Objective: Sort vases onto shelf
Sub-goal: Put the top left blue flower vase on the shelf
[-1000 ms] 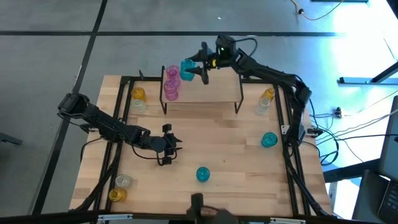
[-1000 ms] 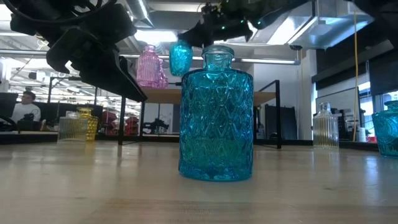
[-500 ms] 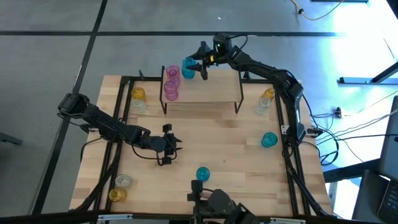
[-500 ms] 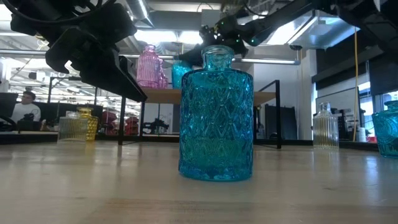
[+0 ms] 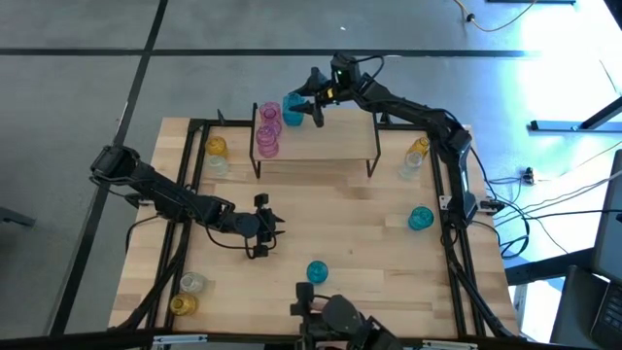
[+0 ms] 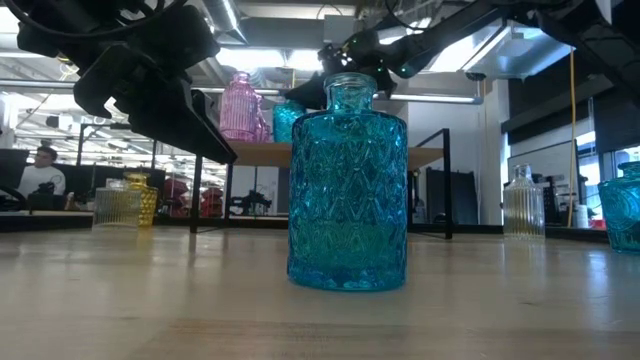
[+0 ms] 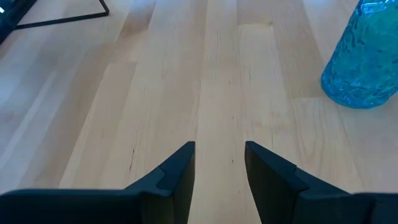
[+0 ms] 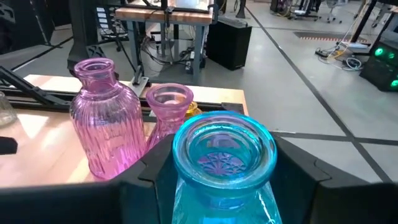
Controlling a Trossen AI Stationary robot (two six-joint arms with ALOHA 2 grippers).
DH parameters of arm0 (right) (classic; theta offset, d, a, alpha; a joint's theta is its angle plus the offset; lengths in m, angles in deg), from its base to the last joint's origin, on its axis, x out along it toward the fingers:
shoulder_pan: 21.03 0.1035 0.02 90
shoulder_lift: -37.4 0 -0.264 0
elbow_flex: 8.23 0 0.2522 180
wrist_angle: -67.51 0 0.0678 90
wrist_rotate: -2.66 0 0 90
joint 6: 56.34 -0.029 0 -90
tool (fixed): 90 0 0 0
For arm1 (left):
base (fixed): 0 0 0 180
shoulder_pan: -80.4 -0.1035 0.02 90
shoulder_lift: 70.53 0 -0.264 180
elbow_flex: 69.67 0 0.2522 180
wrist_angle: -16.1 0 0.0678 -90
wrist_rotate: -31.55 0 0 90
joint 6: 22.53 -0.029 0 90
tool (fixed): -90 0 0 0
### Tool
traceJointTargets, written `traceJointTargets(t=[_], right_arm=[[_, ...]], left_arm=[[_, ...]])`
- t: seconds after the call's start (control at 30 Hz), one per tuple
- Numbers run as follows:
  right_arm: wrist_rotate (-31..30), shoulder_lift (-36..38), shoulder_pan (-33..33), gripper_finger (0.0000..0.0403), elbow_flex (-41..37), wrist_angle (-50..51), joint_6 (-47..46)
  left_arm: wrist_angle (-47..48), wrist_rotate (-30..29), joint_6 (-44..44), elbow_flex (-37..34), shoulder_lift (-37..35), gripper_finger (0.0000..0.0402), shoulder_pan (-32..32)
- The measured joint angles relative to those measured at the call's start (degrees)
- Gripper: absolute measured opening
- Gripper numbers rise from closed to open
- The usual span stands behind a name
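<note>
The right gripper [image 5: 304,103] has its jaws clenched on a teal-blue vase [image 8: 224,165], one finger on each side of the glass body, left of the shelf's centre. In the right wrist view the vase stands upright between the dark fingers [image 8: 146,171], its round mouth open toward the camera. Just beside it stand two pink vases [image 8: 106,121], a ribbed one and a second [image 8: 166,112] behind it, both on the light-wood top board. Whether the teal-blue vase touches the board cannot be told.

The right arm reaches in from the right side of the desk [image 5: 340,224], bending over the far edge to the shelf.

The left gripper [image 5: 264,227] hangs low over the middle of the desk, left of centre, its jaws released and parted with only bare wood between them. A teal-blue bottle [image 7: 364,59] stands just beyond its fingers [image 7: 177,174]; the same bottle fills the low view.

Other vases dot the desk: an amber vase and a clear vase [image 5: 216,148] at the far left, an amber and clear pair [image 5: 416,154] at the far right, a teal-blue jar [image 5: 420,218] at the right edge, and another amber and clear pair [image 5: 187,294] at the near left corner.
</note>
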Motion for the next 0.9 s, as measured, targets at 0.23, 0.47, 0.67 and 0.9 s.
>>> traceJointTargets(t=[0.23,0.47,0.67,0.9], right_arm=[[-0.4,-0.2,0.0,0.0184,0.0,0.0,-0.1],[-0.4,-0.2,0.0,0.0184,0.0,0.2,-0.1],[-0.4,-0.2,0.0,0.0184,0.0,0.0,-0.1],[-1.2,-0.2,0.0,0.0222,0.0,-0.3,-0.1]], left_arm=[[0.0,0.0,0.0,0.0,0.0,0.0133,0.0],[0.1,0.0,0.0,0.0,0.0,0.0133,0.0],[0.1,0.0,0.0,0.0,0.0,0.0133,0.0],[0.1,1.1,0.0,0.0,0.0,0.0133,0.0]])
